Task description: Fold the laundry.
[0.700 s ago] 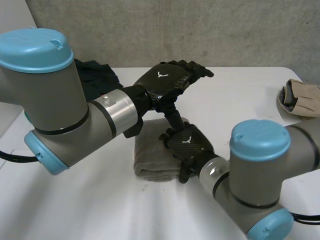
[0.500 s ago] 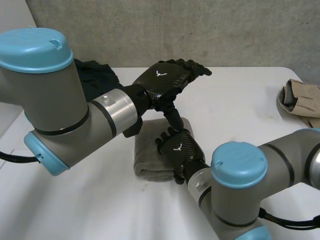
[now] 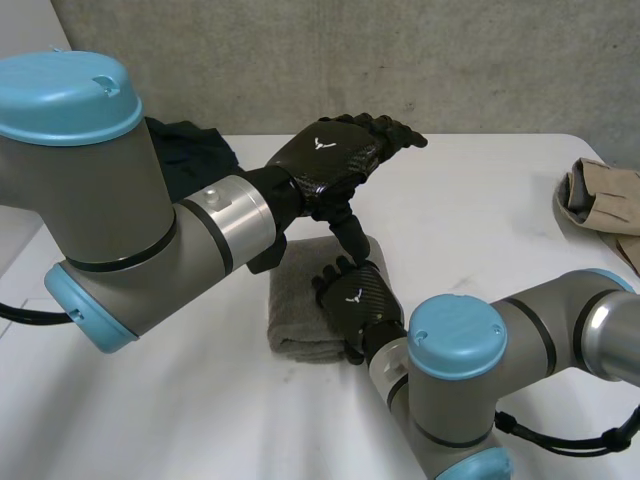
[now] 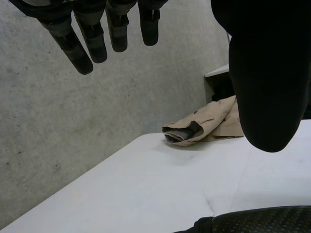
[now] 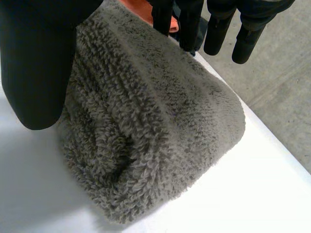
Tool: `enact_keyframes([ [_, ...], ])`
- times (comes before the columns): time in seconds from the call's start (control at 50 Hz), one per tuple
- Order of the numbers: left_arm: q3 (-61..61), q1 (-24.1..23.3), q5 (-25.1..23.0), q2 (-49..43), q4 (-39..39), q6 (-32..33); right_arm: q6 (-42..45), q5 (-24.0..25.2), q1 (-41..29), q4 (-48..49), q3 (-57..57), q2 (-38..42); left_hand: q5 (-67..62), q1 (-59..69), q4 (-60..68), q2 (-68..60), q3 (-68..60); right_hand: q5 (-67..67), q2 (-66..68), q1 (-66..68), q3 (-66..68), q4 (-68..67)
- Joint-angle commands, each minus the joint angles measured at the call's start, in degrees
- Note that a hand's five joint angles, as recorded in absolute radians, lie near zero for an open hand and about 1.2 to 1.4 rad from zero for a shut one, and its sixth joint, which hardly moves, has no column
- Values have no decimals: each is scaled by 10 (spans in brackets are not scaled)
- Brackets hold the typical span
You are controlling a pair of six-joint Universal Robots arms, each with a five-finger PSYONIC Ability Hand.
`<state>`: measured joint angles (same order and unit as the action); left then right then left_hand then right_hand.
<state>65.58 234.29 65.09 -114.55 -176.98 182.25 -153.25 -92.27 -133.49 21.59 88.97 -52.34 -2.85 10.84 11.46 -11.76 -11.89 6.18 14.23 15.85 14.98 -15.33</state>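
My right hand [image 3: 355,300] lay spread on the folded towel [image 3: 300,315], at its right edge. My left hand [image 3: 335,160] hovered spread above the far edge. Open desk [image 3: 480,220] reached right toward a tan garment [image 3: 600,195].

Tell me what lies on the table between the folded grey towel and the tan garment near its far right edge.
Nothing. In the head view the white table is bare between the grey towel and the tan garment.
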Motion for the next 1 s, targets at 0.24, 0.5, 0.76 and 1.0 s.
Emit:
enact_keyframes([
  [0.24, -2, 8, 0, 0, -3, -35, 23, -4, 16, 54, 0, 20, 29, -8, -15, 18, 19, 175, 195, 179, 187, -184],
  [0.5, 1, 10, 0, 4, -9, -37, 27, -3, 22, 97, -28, 34, 29, -8, -15, 18, 19, 297, 317, 300, 309, -306],
  [0.76, 1, 20, 0, 23, -10, -41, -30, 40, 96, 180, -80, -21, 29, -8, -15, 18, 19, 638, 658, 641, 650, -647],
  [1.0, 5, 34, 11, 51, -28, -95, -90, 46, 264, 75, -341, 20, 29, -8, -15, 18, 19, 638, 658, 641, 650, -647],
])
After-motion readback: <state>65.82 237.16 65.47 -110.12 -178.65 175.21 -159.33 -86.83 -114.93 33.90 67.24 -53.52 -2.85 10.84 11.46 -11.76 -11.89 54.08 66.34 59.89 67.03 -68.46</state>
